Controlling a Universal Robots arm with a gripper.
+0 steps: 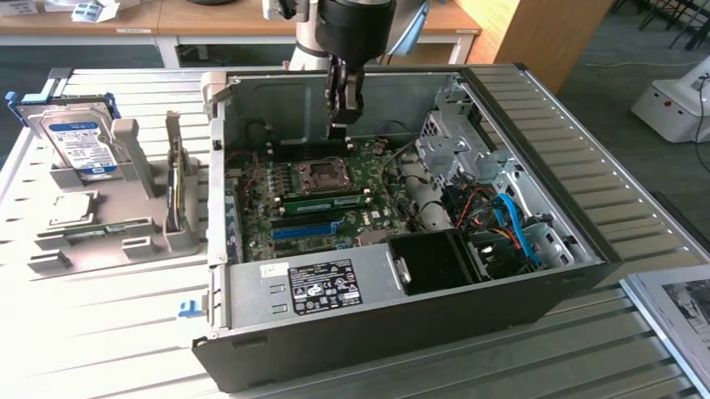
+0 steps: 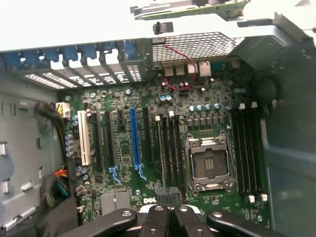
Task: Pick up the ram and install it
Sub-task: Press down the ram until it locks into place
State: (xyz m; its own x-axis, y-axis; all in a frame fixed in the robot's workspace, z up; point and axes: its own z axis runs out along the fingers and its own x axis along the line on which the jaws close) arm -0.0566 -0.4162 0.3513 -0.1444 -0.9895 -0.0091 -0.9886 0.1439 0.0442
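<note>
Slatted table [image 1: 133,324] carries the open case [image 1: 367,332]; clenched tool [image 1: 342,125] hangs above the motherboard [image 1: 322,199], walls well apart.

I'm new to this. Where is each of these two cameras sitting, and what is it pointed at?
Exterior view: off the arm, above one corner of the open computer case, looking down; the arm and its gripper reach inside.
Wrist view: on the wrist, looking down at the motherboard; the shut gripper shows at the frame's edge.
Shared: the empty processor socket and the blue slot.
</note>
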